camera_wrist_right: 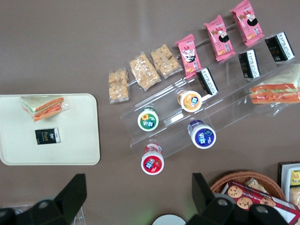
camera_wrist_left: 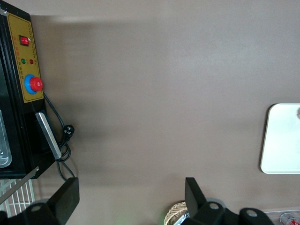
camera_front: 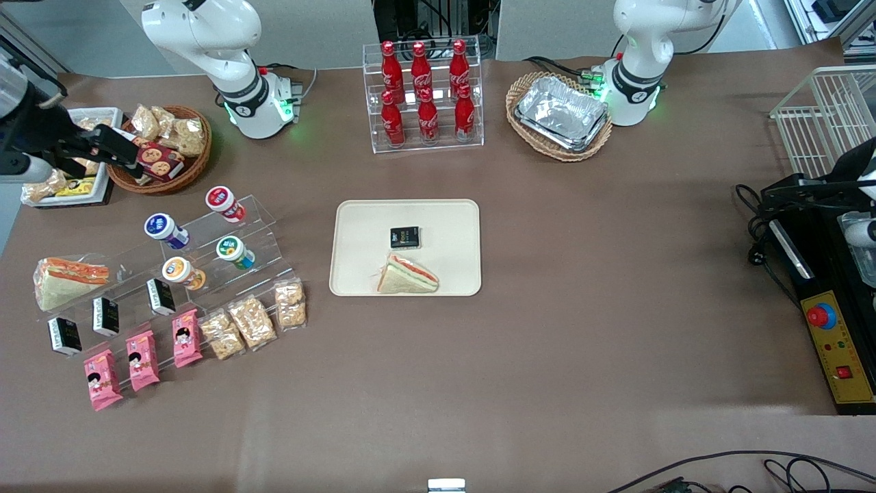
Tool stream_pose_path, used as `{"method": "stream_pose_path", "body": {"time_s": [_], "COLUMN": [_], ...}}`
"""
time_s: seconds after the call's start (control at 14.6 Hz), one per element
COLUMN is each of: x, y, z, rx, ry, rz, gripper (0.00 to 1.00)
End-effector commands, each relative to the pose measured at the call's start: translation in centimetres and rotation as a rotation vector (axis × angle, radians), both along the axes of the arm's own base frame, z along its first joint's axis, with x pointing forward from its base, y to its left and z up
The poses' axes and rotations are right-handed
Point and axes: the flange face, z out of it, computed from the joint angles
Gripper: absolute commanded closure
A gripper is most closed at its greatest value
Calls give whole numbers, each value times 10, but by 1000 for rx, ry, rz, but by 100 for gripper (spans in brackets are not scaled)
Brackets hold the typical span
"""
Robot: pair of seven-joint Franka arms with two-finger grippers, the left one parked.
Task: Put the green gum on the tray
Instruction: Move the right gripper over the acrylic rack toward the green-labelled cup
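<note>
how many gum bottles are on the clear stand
4, all on the clear stepped stand: red-lidded farthest from the front camera, blue-lidded, the green gum, and orange-lidded nearest. The gripper hovers over the snack basket.

the green gum (camera_front: 236, 251) is crowded on the clear stepped rack (camera_front: 205, 239) by the orange-lidded bottle (camera_front: 182, 272) and the red-lidded bottle (camera_front: 224, 203), with the blue-lidded bottle (camera_front: 165, 230) a little farther off. the tool (camera_front: 130, 164) is held with fingers apart above the wicker snack basket (camera_front: 161, 154). bare table (camera_front: 547, 329) is left between rack and tray (camera_front: 356, 274), where a sandwich (camera_front: 408, 275) and a black packet (camera_front: 404, 237) take up part of the tray's surface.
</note>
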Motion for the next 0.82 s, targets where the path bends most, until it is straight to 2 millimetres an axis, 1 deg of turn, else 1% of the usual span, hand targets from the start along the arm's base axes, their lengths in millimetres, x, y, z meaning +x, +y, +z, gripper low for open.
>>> {"method": "stream_pose_path", "body": {"time_s": [0.0, 0.14, 0.21, 0.27, 0.48, 0.62, 0.75], "x": [5, 8, 9, 8, -1, -8, -11], "y": [10, 14, 23, 27, 29, 31, 28], "z": [-17, -32, -44, -61, -98, -121, -143], "rx": [-14, -14, -17, -18, -24, -28, -28], "ry": [-30, -19, -18, -18, -43, -62, -62], "rz": [105, 126, 151, 157, 166, 262, 275], "gripper": [0, 0, 0, 0, 0, 0, 0]}}
